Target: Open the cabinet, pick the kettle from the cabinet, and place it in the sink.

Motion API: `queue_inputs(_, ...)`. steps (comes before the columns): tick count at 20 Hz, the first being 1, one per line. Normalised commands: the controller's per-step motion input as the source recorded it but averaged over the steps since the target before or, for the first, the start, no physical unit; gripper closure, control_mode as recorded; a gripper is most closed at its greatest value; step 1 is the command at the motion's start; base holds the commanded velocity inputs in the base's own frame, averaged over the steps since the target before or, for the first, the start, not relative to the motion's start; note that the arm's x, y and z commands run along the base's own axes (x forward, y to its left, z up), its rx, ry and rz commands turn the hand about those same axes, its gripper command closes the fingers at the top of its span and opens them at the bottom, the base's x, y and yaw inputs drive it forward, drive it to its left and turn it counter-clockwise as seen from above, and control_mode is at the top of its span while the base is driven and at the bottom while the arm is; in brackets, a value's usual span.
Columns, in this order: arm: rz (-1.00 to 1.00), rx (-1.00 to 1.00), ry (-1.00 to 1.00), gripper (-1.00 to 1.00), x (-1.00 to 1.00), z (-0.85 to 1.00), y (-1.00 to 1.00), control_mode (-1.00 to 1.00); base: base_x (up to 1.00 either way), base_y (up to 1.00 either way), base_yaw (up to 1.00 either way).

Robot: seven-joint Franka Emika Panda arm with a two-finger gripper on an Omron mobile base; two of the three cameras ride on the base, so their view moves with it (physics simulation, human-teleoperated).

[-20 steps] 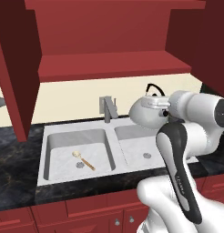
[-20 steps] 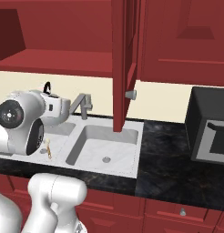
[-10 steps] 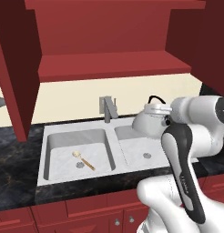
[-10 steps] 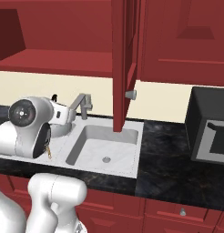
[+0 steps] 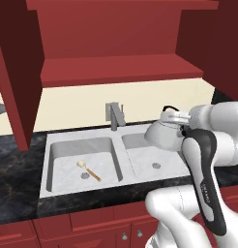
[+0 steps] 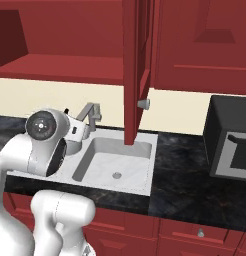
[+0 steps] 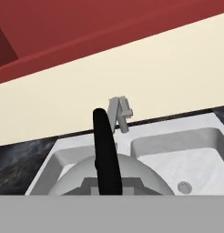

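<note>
The gripper (image 5: 181, 123) is clamped on the kettle's (image 5: 162, 135) black handle, holding it over the sink (image 5: 140, 162)

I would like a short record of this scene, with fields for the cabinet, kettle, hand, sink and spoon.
cabinet: the cabinet has its doors open; red shelf bare where visible
kettle: the kettle is held up over the right basin by its black handle
hand: the hand is shut on the kettle's handle
sink: the sink has two basins, faucet behind
spoon: the spoon lies in the left basin
</note>
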Motion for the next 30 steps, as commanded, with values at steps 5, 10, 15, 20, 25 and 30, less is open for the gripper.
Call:
queue_inputs(5, -0.01, 0.05, -0.19, 1.0, 0.08, -0.6, -0.09, -1.0, 0.0, 0.0, 0.0)
queue_inputs(10, -0.01, 0.04, -0.27, 1.0, 0.19, -0.62, 0.02, -1.0, 0.0, 0.0, 0.0)
queue_inputs(15, -0.03, 0.01, -0.24, 1.0, 0.28, -0.63, 0.04, -1.0, 0.0, 0.0, 0.0)
queue_inputs(20, -0.02, 0.0, -0.21, 1.0, 0.31, -0.62, 0.07, -1.0, 0.0, 0.0, 0.0)
queue_inputs(25, 0.0, -0.05, -0.17, 1.0, 0.22, -0.51, 0.02, -1.0, 0.0, 0.0, 0.0)
queue_inputs(30, 0.0, -0.13, -0.14, 1.0, 0.24, -0.47, 0.04, -1.0, 0.0, 0.0, 0.0)
